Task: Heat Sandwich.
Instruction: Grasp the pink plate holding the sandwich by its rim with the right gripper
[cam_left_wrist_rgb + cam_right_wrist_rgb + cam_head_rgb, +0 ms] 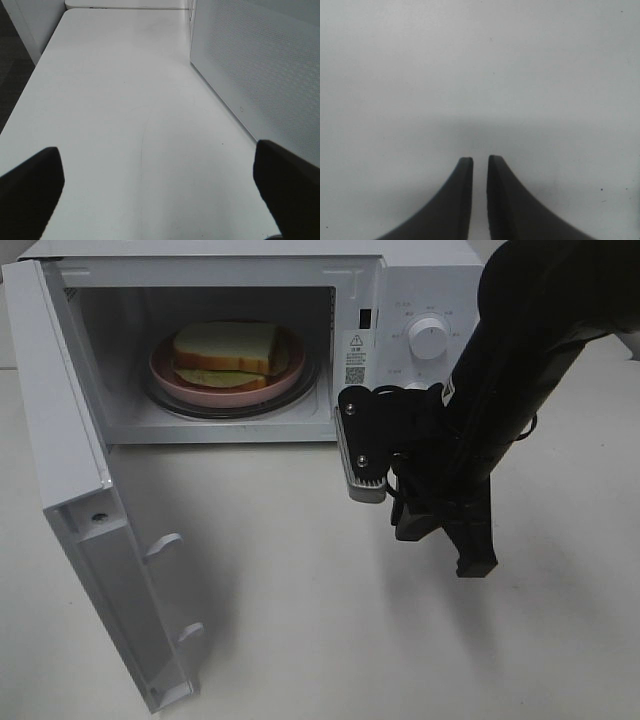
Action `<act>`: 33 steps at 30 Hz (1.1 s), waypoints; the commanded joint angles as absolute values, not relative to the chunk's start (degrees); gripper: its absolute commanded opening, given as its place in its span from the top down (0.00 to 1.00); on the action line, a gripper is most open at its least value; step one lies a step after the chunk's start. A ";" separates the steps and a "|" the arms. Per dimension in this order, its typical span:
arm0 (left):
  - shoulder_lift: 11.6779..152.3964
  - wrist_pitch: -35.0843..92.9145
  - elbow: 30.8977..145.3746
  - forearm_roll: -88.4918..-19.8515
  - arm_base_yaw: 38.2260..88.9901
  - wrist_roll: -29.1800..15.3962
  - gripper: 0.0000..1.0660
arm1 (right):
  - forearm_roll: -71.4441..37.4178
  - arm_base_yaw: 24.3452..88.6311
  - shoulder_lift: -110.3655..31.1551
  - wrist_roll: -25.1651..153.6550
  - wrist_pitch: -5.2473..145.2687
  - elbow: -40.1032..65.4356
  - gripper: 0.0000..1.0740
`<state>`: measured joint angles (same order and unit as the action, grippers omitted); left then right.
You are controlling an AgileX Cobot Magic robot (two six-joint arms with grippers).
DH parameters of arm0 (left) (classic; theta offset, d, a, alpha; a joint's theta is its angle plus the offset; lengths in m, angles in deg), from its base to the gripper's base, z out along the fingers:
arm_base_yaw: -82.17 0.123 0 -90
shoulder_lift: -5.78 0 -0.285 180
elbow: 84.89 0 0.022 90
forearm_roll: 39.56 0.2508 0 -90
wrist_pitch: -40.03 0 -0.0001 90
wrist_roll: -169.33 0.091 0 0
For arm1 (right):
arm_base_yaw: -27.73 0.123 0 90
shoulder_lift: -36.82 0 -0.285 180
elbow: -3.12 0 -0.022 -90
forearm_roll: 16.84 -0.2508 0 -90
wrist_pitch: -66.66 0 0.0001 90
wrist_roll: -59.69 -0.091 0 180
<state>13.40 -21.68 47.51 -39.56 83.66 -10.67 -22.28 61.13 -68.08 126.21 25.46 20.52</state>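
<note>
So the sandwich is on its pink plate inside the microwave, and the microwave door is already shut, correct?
Not quite. The sandwich does sit on the pink plate inside the microwave, but the door is not shut: the exterior high view shows it swung wide open to the left.

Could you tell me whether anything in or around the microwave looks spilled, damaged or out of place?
Nothing stands out. The sandwich lies neatly on its pink plate inside the microwave, whose door is open; no spills on the table.

A lab-like test bench: microwave [250, 340] alone on a bare white table [300, 620].
</note>
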 commanded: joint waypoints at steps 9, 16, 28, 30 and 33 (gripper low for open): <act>12.88 -21.10 47.46 -39.56 83.83 -10.67 0.08 | -18.50 61.13 -67.45 125.52 25.92 20.00 0.56; 12.88 -21.10 47.46 -39.56 83.83 -10.67 0.08 | -18.50 61.13 -67.45 121.74 26.55 20.00 0.20; 12.88 -21.10 47.46 -39.56 83.83 -10.67 0.08 | -13.46 61.13 -67.45 119.68 28.04 19.83 0.16; 12.88 -21.10 47.46 -39.56 83.83 -10.67 0.08 | -11.68 61.30 -67.74 118.88 28.04 19.03 0.16; 12.88 -21.10 47.46 -39.56 83.83 -10.67 0.08 | -10.65 61.30 -68.20 117.62 28.04 17.25 0.17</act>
<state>13.40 -21.68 47.51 -39.56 83.66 -10.67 -11.51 61.13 -68.20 118.76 27.64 18.22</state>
